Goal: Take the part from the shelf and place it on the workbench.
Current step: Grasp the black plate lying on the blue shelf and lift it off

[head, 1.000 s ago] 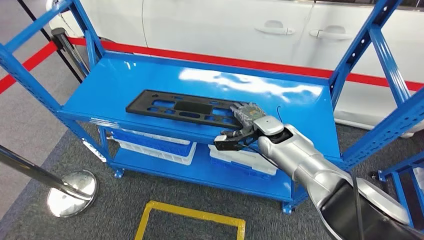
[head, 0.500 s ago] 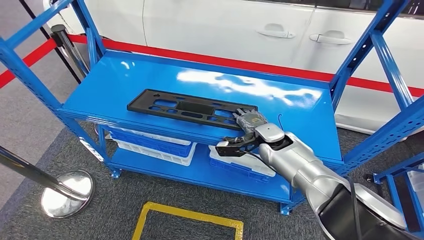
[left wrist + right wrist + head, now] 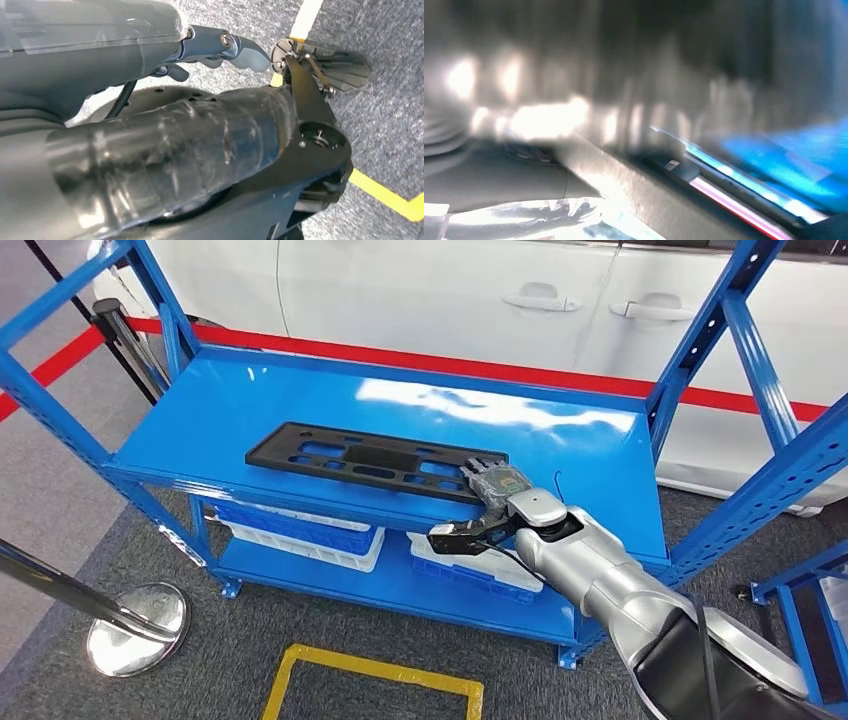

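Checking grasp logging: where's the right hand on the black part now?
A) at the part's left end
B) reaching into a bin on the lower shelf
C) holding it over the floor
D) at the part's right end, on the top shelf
D: in the head view the right hand sits over the right end of the black part, which lies flat on the top shelf.

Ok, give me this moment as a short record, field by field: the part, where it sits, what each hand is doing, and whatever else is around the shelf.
part: long black part with cut-outs, lying flat
location: top level of the blue shelf, near its front edge
right hand: right hand at the part's right end, fingers over the top, thumb below the shelf edge; grip cannot be confirmed
left hand: left hand hangs over the carpet, holding nothing
lower level: white bins
surroundings: white car behind, chrome post base, yellow floor marking
task status: part not yet lifted
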`<state>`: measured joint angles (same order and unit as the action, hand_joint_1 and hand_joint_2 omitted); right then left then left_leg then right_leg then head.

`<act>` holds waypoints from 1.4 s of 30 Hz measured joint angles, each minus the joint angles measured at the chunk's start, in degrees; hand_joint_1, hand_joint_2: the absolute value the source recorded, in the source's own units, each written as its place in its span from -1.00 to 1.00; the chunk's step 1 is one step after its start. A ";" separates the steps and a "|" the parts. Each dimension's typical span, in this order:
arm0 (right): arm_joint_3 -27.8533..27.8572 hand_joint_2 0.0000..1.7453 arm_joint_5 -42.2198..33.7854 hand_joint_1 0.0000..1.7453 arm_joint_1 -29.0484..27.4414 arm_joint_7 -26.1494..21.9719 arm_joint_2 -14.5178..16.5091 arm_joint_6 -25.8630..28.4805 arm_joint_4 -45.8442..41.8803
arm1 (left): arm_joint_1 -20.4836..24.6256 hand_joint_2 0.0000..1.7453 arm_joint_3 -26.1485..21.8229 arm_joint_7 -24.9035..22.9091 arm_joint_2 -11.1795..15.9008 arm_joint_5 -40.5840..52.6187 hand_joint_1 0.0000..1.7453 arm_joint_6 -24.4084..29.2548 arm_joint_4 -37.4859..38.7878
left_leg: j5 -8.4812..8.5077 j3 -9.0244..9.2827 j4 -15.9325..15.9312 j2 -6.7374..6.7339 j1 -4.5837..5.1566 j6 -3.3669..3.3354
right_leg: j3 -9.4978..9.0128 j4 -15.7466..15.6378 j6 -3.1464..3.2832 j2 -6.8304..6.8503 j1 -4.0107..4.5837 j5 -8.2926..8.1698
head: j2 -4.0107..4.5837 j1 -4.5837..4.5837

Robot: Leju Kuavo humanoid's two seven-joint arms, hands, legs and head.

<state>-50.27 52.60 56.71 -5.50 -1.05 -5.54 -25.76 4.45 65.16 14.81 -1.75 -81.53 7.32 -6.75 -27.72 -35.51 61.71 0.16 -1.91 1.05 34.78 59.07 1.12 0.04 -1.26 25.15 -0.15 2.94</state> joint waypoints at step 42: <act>1.86 1.00 9.22 1.00 9.17 2.79 -7.50 -1.65 -19.94 | -0.47 0.50 0.78 2.03 -0.37 -5.22 -1.00 -0.87 0.00 | 1.17 0.79 -1.43 0.21 -0.21 -0.07 | 0.82 1.82 -0.69 -0.42 0.89 0.97 | -0.01 0.06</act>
<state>-48.41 61.82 65.88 -2.71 -8.55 -7.19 -45.70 3.97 65.94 16.83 -2.13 -86.75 6.45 -6.75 -26.55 -34.71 60.28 0.37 -2.13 0.98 35.60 60.89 0.43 -0.38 -0.37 26.12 -0.15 3.01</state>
